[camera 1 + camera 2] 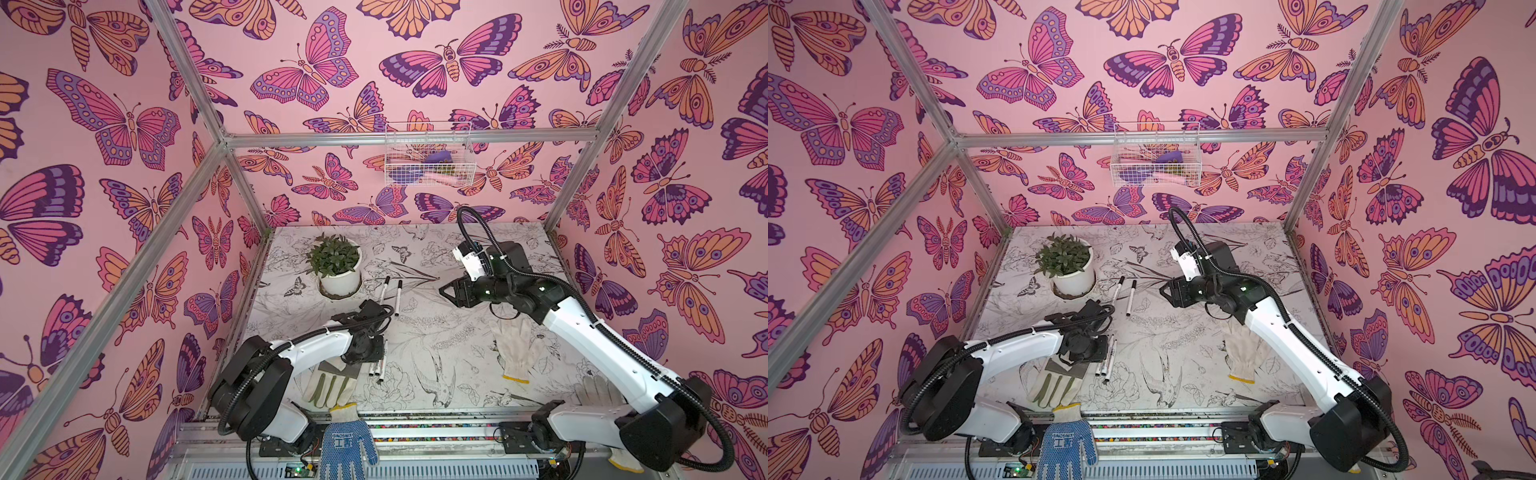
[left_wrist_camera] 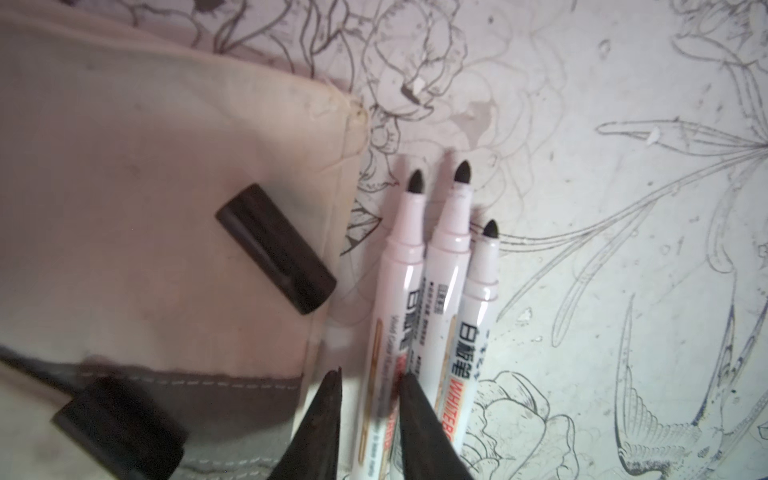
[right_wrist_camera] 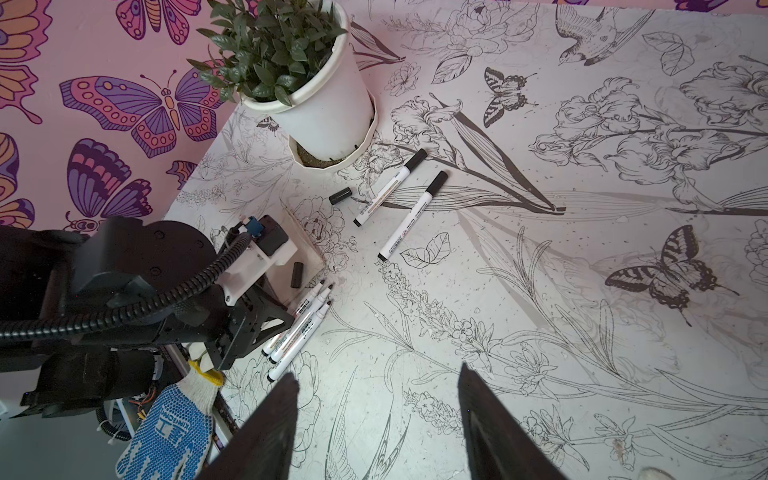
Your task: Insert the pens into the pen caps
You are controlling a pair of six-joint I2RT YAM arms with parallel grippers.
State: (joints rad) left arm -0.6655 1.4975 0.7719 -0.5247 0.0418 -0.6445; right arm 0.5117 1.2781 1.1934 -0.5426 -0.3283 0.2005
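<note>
In both top views two capped pens (image 1: 384, 289) lay just beside the pot (image 1: 340, 282) on the worktop (image 1: 449, 345), nearly parallel, caps at the end level with the pot. Three bare pens (image 1: 379, 365) lay well nearer the robot than the pot, against a glove (image 1: 328, 386), the left wrist hiding its hand. The right hand (image 1: 445, 293) hung across the capped pens from the pot, wide and empty. In the left wrist view the bare pens (image 2: 440, 291) lay side by side, touching, long axes parallel, dark tips all pointing away from the left hand (image 2: 372, 374). That hand was narrow, fingers either side of the labelled barrel of the pen nearest the glove (image 2: 166, 166), a sliver of gap showing, so not clamped; gripping there would probably leave the tip free for a cap. Two caps (image 2: 276, 249) lay on the glove. In the right wrist view the bare pens' tips pointed toward the end of the worktop where the pot (image 3: 324, 112) stood. A loose cap (image 3: 340, 195) lay near the pot, and the right hand (image 3: 380, 374) stood wide and empty, likely free to hold a cap.
</note>
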